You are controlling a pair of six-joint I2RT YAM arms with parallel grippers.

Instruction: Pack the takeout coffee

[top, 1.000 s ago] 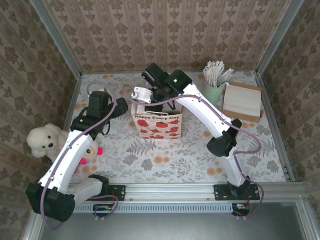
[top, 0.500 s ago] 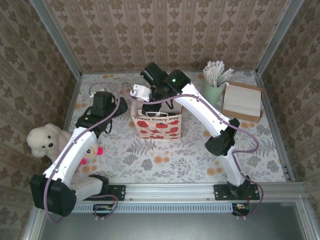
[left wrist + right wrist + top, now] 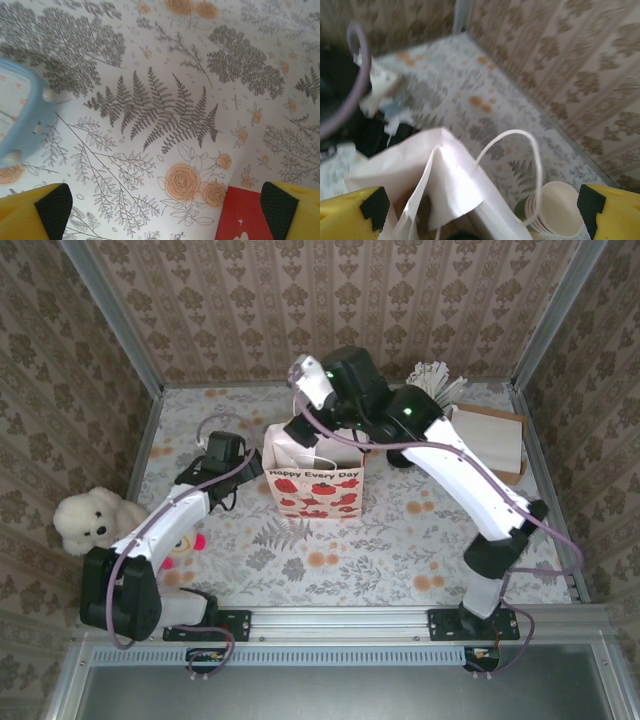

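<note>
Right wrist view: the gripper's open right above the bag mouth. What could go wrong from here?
1. The bag handle loops up under the open right gripper; lifting off at an angle could snag it and tip the bag.
2. The stack of cups stands close behind the bag; a dragged bag may topple it.
3. The open left gripper hovers by the bag's corner; a sideways move might nudge it.
</note>
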